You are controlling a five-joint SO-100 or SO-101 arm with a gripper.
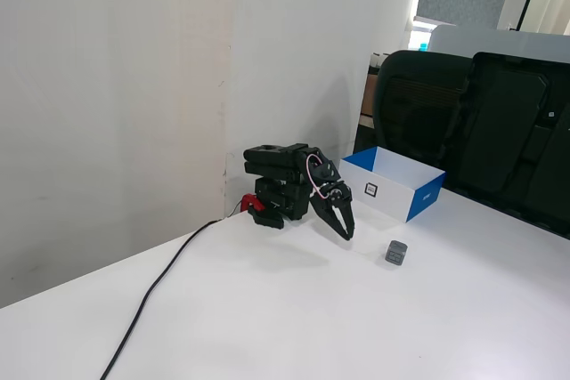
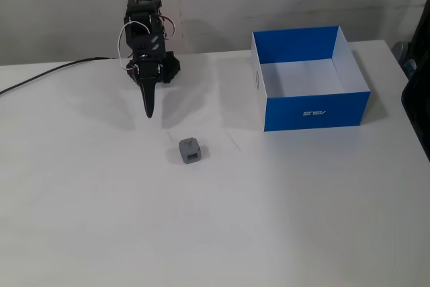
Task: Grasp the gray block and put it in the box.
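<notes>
Black two-finger gripper (image 2: pixel 150 111) closed and empty, small gray cube (image 2: pixel 190 150) near on bare white table (image 2: pixel 269 220), blue cardboard box (image 2: pixel 316 109) apart.

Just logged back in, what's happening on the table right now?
Nothing is being held yet. The arm sits folded near the wall, its tool pointing down at the table with its jaws together and nothing between them. The gray block lies loose on the table, apart from the tool and outside the box. The box looks empty.

arm (image 2: pixel 146 38): black, blocky | white and pink wires looped | red part at base, perhaps a clamp (image 1: pixel 252 203)
</notes>
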